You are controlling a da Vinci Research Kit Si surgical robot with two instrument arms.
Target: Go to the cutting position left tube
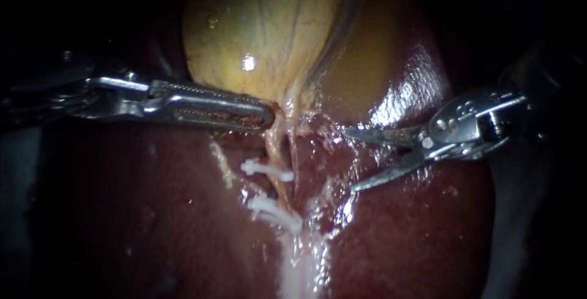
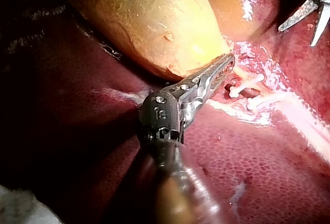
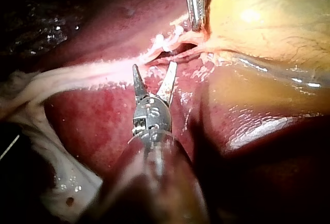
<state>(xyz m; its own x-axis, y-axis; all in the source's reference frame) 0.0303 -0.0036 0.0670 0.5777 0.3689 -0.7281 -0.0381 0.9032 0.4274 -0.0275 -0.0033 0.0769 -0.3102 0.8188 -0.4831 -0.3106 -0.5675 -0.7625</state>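
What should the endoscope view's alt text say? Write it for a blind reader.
The right instrument, blades open, points from the side at a tube bearing two white clips, not touching it. The left instrument grips the gallbladder at its narrow end, above the clips, over dark red liver.

I am finding bare wet liver (image 1: pixel 391 225) lying open between my right instrument's (image 1: pixel 350 159) spread blades and the tubes (image 1: pixel 282 152), while my left instrument (image 1: pixel 268 117), gripping the gallbladder (image 1: pixel 257 30), and two white clips (image 1: pixel 266 169) are crowding their other side.
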